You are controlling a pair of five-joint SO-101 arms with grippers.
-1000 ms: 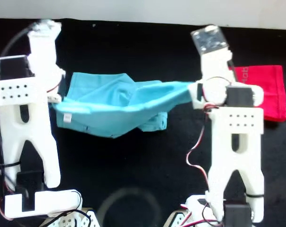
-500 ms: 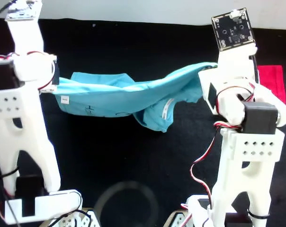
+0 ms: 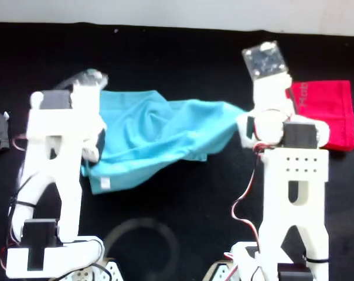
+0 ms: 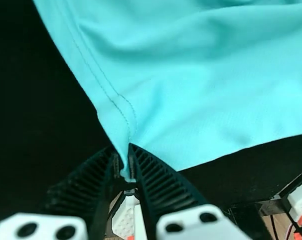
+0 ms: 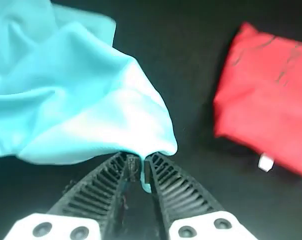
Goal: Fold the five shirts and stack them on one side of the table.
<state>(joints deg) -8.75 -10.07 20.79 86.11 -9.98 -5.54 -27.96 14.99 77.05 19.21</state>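
teal shirt lowered, left arm swung inward

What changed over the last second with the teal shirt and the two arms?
Both arms rose, lifting the teal shirt above the table, then lowered it. The left arm swung inward and nearer, dragging its edge of the shirt along; the right arm returned to roughly where it began. The left end effector and right end effector stayed shut on the shirt. The folded red shirt did not move.

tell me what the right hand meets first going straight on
The teal shirt it pinches, bunched directly ahead of the right hand. The folded red shirt lies off to the side, likely missed, though depth is unclear.
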